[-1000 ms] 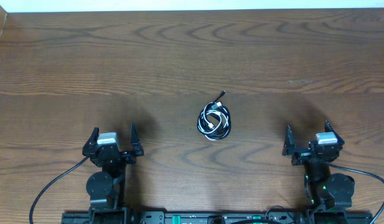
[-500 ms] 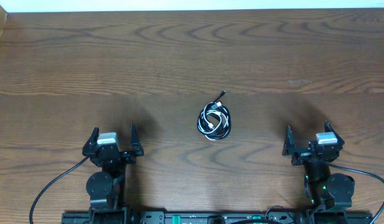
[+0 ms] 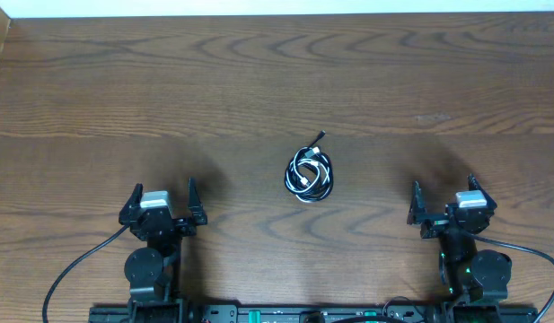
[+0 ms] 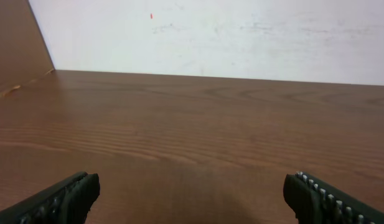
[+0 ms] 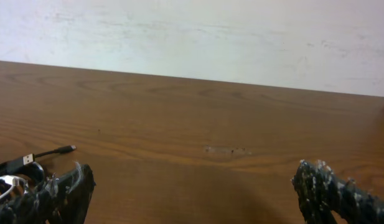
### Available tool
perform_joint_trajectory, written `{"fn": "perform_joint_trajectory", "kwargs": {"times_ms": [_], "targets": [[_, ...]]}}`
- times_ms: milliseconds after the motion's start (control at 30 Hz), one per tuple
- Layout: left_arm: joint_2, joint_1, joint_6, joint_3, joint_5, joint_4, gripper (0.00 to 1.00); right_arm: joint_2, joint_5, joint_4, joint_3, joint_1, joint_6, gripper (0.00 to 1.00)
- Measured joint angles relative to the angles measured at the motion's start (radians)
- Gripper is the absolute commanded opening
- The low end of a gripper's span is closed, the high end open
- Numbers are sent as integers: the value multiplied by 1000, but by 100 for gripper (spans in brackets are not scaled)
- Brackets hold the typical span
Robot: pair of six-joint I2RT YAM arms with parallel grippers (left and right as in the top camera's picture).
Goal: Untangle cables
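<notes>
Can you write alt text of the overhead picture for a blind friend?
A tangled coil of black and white cables lies centred on a wooden table. The left gripper and right gripper sit open near the bottom edge, apart from it.

Only one obstacle on table [image 3: 259, 72]: tangled cables [image 3: 310, 173], mid-table, well apart from left gripper [image 3: 163, 185] and right gripper [image 3: 444, 182]. Bare wood all round them, open to approach from either side. Bounded at far edge by wall [image 4: 241, 37], at far left by wooden side panel [image 4: 17, 43].
</notes>
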Motion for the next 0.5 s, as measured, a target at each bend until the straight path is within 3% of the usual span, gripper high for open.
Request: {"fn": "perform_joint_trajectory", "kwargs": {"times_ms": [500], "targets": [[0,0,11,0,3,3,100,0,25,-3,0,0,46,99]]}}
